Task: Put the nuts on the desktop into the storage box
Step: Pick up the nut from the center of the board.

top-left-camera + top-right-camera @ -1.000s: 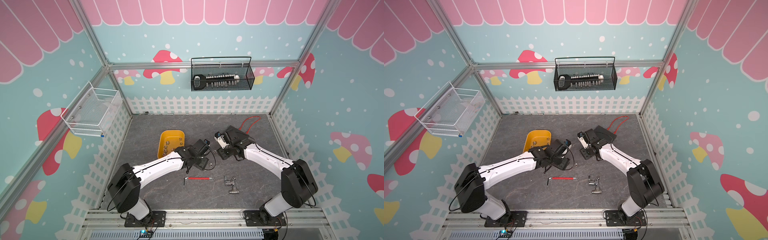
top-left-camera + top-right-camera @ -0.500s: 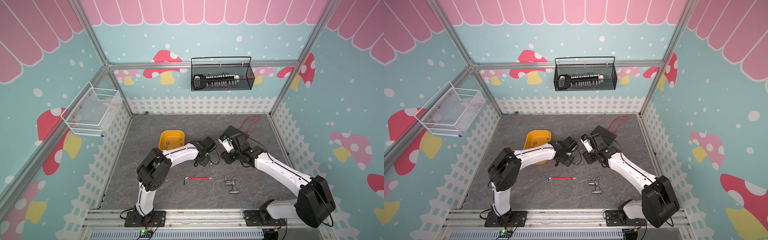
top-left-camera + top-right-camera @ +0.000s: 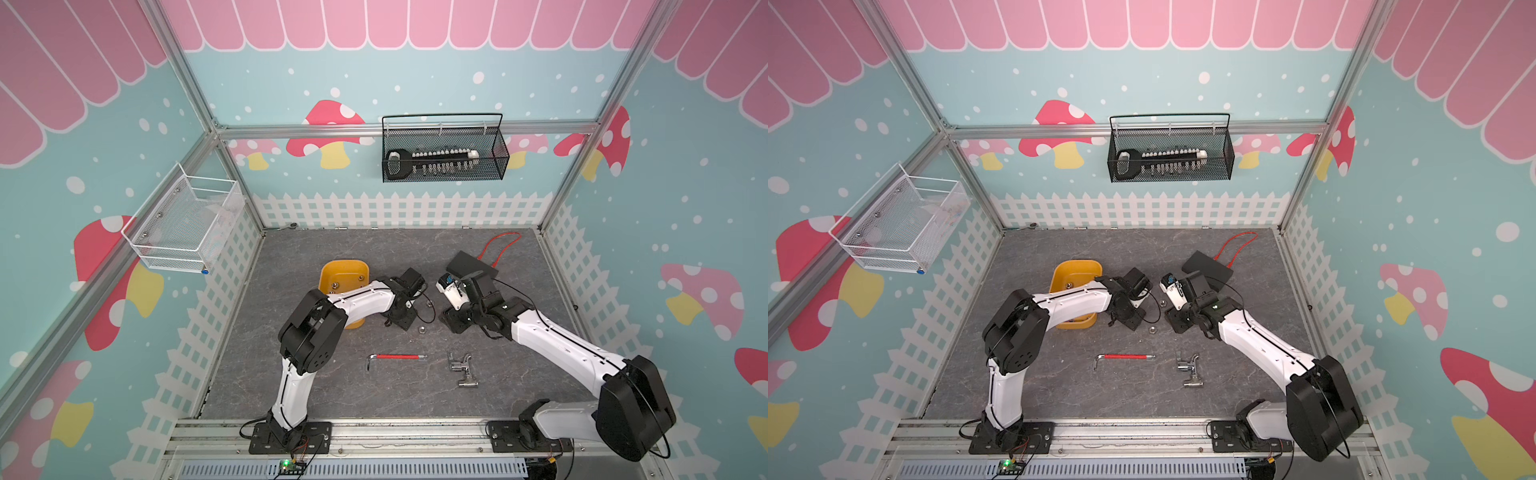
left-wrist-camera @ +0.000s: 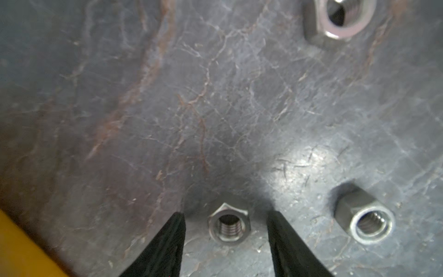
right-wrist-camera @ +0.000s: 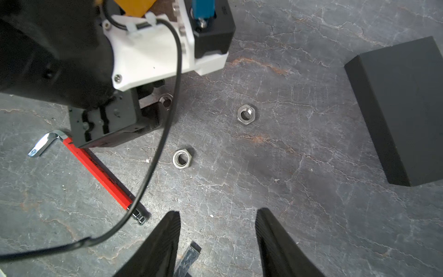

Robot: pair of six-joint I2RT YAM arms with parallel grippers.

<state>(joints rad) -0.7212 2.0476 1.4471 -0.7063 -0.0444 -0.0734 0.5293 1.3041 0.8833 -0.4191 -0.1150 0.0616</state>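
Part of the storage box point(image 3: 343, 271) lies hidden under the left arm point(image 3: 357, 297) in both top views, and the left wrist view catches only a blurred yellow corner of it. That view shows just the two black tips of the left gripper point(image 4: 224, 215). From above, both grippers' tips are lost beneath their own black bodies. One nut point(image 4: 339, 19) is cut off by the frame edge, and in the right wrist view another nut point(image 5: 166, 99) is half covered by the left gripper's body, which also hides part of the hex key point(image 5: 96, 167). A shiny strip between the right fingers cannot be identified. The left arm bends sharply at the elbow and reaches across the box. Its gripper points down at the desktop point(image 4: 215, 108) beside the box, jaws apart around a hex nut point(image 4: 229, 226) lying flat, with a gap on each side. The right arm point(image 3: 552, 337) stretches in opposite. The right gripper point(image 5: 217, 212) hangs above the desktop, jaws spread and empty. A loose nut point(image 5: 182, 158) and a farther nut point(image 5: 246, 115) lie ahead, with the black flat box point(image 5: 402, 115) off to one side.
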